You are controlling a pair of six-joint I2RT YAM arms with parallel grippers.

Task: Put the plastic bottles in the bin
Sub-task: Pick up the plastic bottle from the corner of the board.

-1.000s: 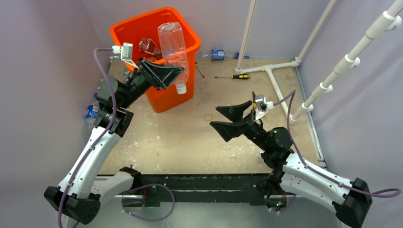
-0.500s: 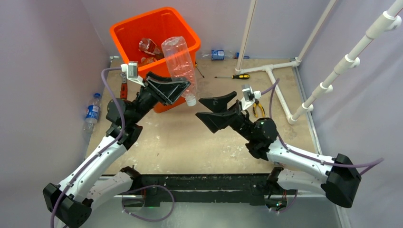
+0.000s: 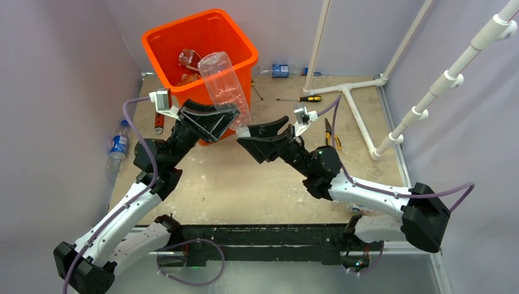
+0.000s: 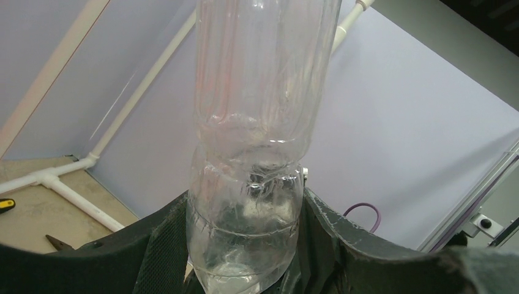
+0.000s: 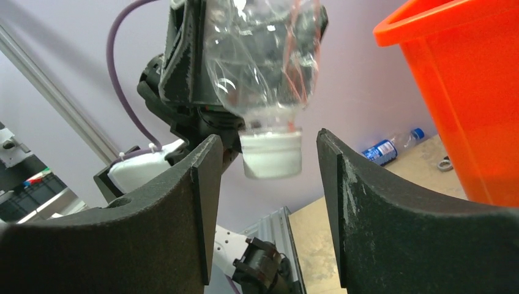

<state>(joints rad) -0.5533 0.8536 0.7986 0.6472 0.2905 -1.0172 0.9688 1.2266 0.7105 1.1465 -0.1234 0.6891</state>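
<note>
- Clear plastic bottle (image 3: 224, 82) hung cap-down in the air in front of the orange bin (image 3: 238, 46). Its base end showed inside the bin's opening in the top view. I could not tell whether it was truly over the opening.
- My left gripper (image 4: 245, 248) was pinching it low on the body, just above the shoulder, and the wall was creased and dented inward between my pads.
- My right gripper (image 5: 266, 177) was spread wide, one finger on each side of the white cap (image 5: 271, 153), and neither finger touched it.
- I judged the bottle empty and very light, with a thin, smooth wall that caves in under pressure and could slide in a hard squeeze.
- The stiffest hold looked to be the cap and neck. The mid-body would only crumple.
- A long bottle held near one end could swing about the pinch, so I reckoned a slow tilt was safer.
- Other bottles (image 3: 188, 59) lay inside the bin, and a Pepsi bottle (image 3: 116, 147) lay out past the left edge of the table (image 3: 232, 184).
</note>
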